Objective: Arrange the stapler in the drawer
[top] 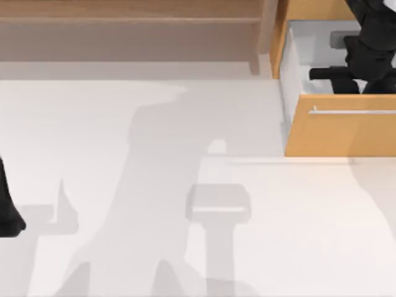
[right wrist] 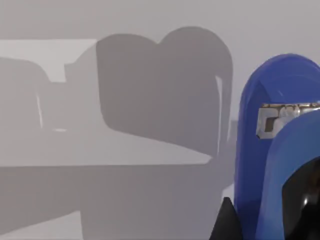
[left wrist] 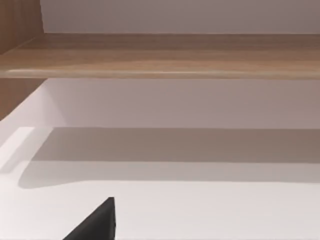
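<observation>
blue plastic sits closest to the right wrist camera: the stapler [right wrist: 272, 165], its metal mouth showing, held hard against the lens with white drawer wall behind it. from above, the right gripper [top: 365, 77] is down inside the open drawer [top: 340, 133] at the desk's [top: 185, 235] far right, over its white interior, so i judge the stapler is being set down there. its jaws look clamped on the stapler, though the grip itself is hidden. to do this well, lower until the stapler rests flat on the drawer floor, clear of the walls, then part the jaws and lift straight up. the left gripper [top: 7, 210] idles at the desk's left edge, jaws not readable. farthest back runs the wooden shelf [top: 130, 31].
</observation>
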Motion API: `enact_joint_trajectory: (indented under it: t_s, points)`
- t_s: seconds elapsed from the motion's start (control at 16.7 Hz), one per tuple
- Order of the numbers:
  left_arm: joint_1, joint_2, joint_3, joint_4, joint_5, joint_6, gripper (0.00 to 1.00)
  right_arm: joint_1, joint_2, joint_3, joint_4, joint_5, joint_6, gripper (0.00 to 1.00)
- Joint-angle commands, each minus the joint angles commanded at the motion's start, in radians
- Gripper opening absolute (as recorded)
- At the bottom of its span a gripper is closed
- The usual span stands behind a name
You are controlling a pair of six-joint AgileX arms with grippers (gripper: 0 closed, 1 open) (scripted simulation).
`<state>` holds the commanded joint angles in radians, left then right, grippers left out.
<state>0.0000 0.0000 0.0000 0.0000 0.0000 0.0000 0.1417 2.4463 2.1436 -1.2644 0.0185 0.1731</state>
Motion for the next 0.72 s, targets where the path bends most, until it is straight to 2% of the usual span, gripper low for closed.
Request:
enact_joint_trajectory:
  t_s: [0.42,0.72]
  points:
    - [0.0,0.0,0.0,0.0,0.0,0.0,1.0,-0.002,0.003,-0.013,0.014,-0.001,-0.001,0.0]
    - [0.0,0.0,0.0,0.0,0.0,0.0,1.0,-0.002,0.003,-0.013,0.014,-0.001,-0.001,0.38]
